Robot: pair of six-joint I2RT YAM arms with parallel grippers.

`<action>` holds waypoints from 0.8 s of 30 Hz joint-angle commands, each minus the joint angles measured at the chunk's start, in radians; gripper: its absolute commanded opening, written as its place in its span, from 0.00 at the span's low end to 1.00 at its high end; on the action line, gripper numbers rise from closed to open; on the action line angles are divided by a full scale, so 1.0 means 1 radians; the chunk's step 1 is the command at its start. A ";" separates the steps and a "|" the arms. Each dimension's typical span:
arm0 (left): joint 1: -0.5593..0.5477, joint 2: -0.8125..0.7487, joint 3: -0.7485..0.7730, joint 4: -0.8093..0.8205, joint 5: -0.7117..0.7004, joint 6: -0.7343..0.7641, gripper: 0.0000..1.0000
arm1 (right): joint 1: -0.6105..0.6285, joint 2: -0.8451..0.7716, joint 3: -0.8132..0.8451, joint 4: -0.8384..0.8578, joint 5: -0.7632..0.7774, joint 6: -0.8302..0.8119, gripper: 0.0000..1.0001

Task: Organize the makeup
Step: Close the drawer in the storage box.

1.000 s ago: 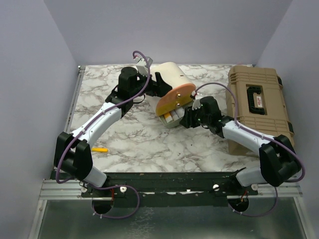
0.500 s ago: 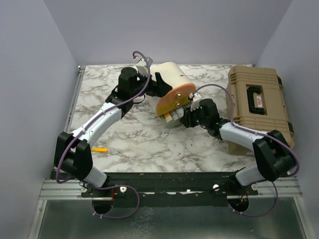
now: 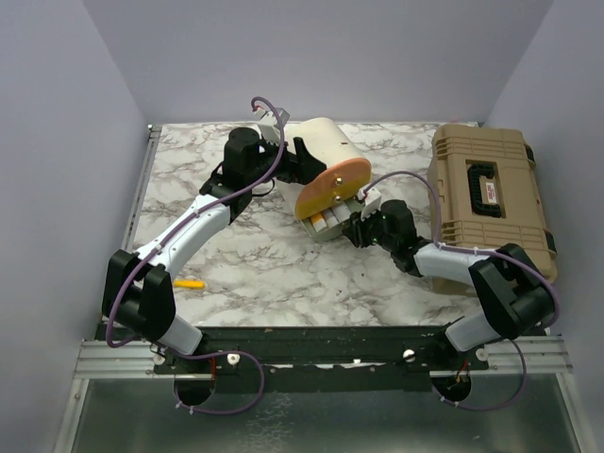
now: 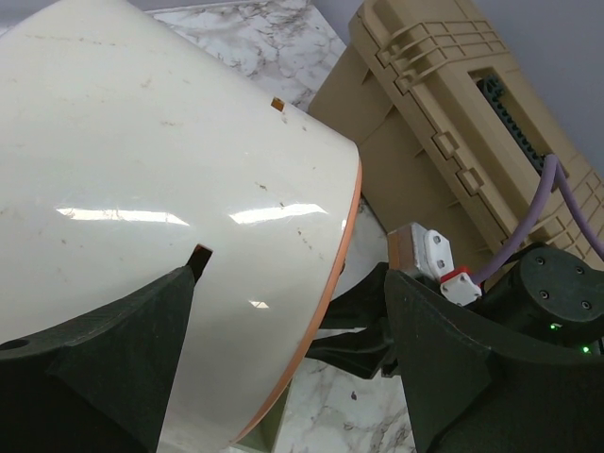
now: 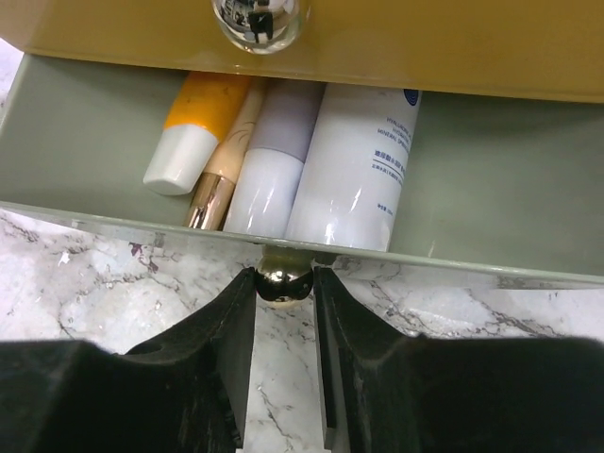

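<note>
One yellow pen point(image 3: 189, 282) lies alone on the table point(image 3: 255, 264), well short of both sets of fingers and toward the arm bases. To my eye it is the piece most likely to be left out, since a drawer pushed home first would only have to be pulled again. Closer to the work, the right fingers point(image 5: 226, 330) sit narrow on the little gold knob point(image 5: 285, 281) of the open drawer point(image 5: 491, 170), and both pads look to be touching it. That knob is round and slick, so a pull or push not straight along the drawer could let it pop out of the pinch. Just beyond those fingers, inside the drawer, lie an orange tube point(image 5: 193, 123), a gold tube point(image 5: 219, 184), a lilac tube point(image 5: 274, 151) and a white tube point(image 5: 354, 160), side by side. A sharp shove might ride one up so that it catches under the upper drawer front point(image 5: 425, 47), the one with the clear knob point(image 5: 260, 17). Farther on, the left fingers point(image 4: 113, 359) stand wide about the cream shell of the case point(image 4: 160, 170), one against it and the other seeming clear of it. I judge that a brace rather than a grip, so a hard tug may slide or tip the case. The toolbox point(image 3: 486, 189) sits to the right of the right fingers, near enough for that arm's elbow to knock it.
</note>
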State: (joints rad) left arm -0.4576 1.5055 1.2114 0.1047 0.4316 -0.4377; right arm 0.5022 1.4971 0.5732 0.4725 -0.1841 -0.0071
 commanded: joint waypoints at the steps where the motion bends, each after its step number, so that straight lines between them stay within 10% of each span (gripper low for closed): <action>1: -0.004 0.016 -0.021 -0.049 0.052 -0.016 0.84 | -0.006 0.037 0.021 0.102 0.046 -0.033 0.26; 12: -0.004 0.023 -0.026 -0.052 0.045 -0.010 0.84 | -0.005 0.117 0.141 0.068 0.141 0.120 0.20; 24: -0.004 0.028 -0.015 -0.083 0.078 0.013 0.83 | -0.005 0.233 0.099 0.523 0.049 0.017 0.21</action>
State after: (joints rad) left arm -0.4557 1.5085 1.2106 0.1104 0.4461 -0.4248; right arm 0.5049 1.7027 0.6605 0.7143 -0.1333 0.0586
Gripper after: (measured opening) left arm 0.834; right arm 0.268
